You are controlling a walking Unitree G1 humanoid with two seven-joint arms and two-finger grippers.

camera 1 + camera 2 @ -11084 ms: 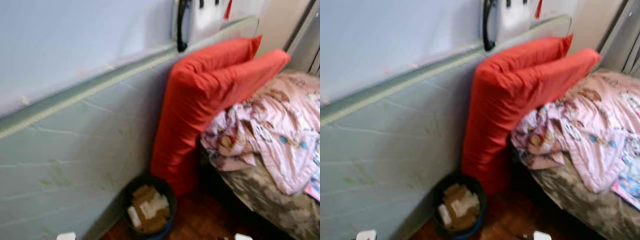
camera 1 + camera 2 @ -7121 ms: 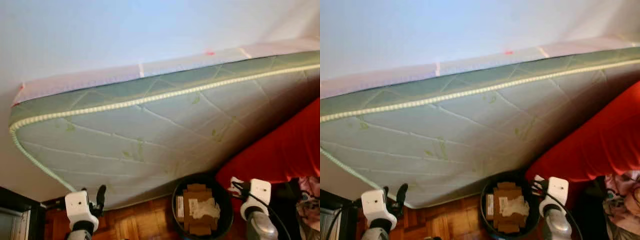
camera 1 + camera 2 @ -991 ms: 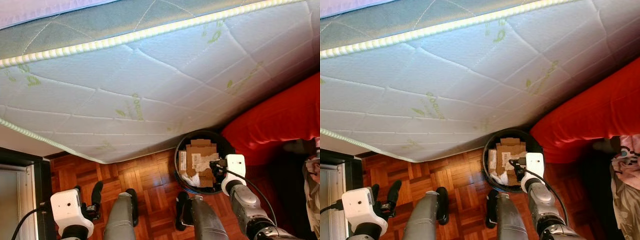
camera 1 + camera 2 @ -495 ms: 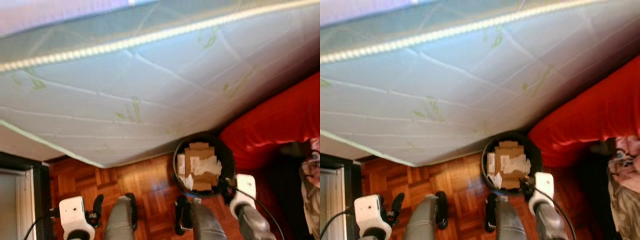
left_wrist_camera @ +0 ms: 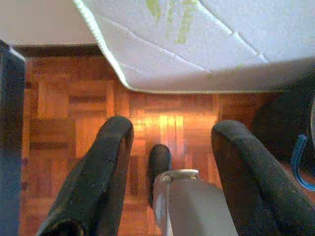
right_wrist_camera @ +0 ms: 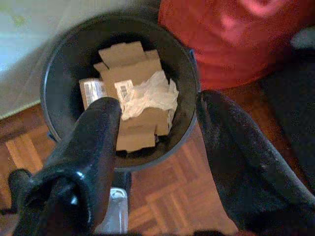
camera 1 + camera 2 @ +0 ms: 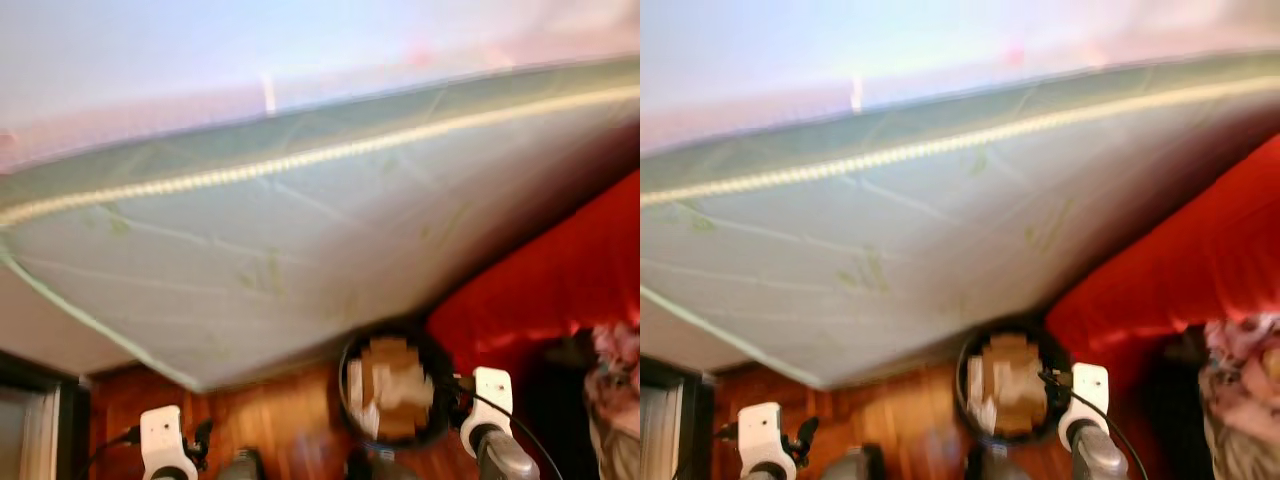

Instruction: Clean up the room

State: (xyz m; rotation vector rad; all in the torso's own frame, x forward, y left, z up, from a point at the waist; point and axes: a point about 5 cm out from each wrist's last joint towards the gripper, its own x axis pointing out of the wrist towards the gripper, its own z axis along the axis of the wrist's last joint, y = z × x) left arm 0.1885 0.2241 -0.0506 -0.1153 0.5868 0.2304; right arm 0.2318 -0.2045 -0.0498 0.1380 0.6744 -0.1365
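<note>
A black round bin [image 7: 395, 388] with cardboard pieces and crumpled white paper [image 6: 147, 96] stands on the wood parquet floor, at the foot of a pale green mattress [image 7: 300, 250] that leans on the wall. My right gripper [image 6: 157, 103] is open and empty, hovering just above the bin's right rim [image 7: 455, 385]. My left gripper [image 5: 174, 130] is open low on the left [image 7: 195, 440], over bare floor near the mattress's lower corner, holding nothing. The eye views are blurred.
A big red cushion [image 7: 545, 280] stands right of the bin against the mattress. Pink bedding [image 7: 1240, 400] lies at the far right. A dark piece of furniture [image 5: 10, 147] borders the floor on the left. My own leg [image 5: 189, 201] shows between the left fingers.
The head camera has tilted up and the picture is blurred, so the bin and arms sit lower and my legs have mostly left view. The right gripper stays by the bin.
</note>
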